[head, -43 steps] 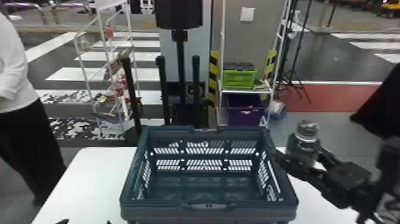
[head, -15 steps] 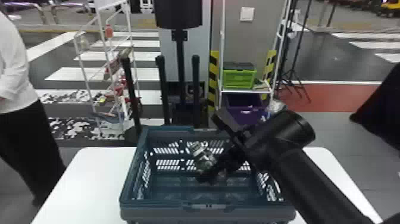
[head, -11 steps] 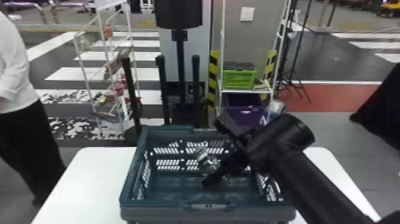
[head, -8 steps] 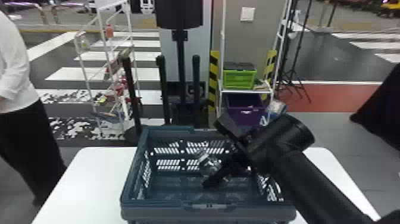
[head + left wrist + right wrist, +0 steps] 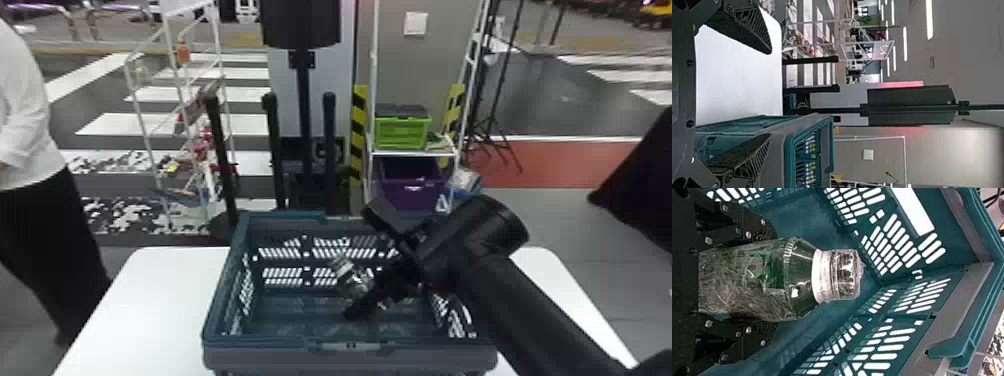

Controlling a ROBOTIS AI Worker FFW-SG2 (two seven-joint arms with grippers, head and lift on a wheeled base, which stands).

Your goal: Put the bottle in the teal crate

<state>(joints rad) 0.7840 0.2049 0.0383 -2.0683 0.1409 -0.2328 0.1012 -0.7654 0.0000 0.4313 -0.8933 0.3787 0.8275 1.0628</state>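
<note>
Clear green bottle [image 5: 799, 276] with a white-ringed cap, held tilted inside the teal crate [image 5: 260, 347], within its walls; the right gripper [image 5: 369, 294] grips it, a finger on either side; the crate sits on a white counter [image 5: 145, 305]; the left gripper [image 5: 770, 94] is wide open and empty.

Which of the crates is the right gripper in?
The teal crate, on the white table; the green one and purple one are at the rack behind.
</note>
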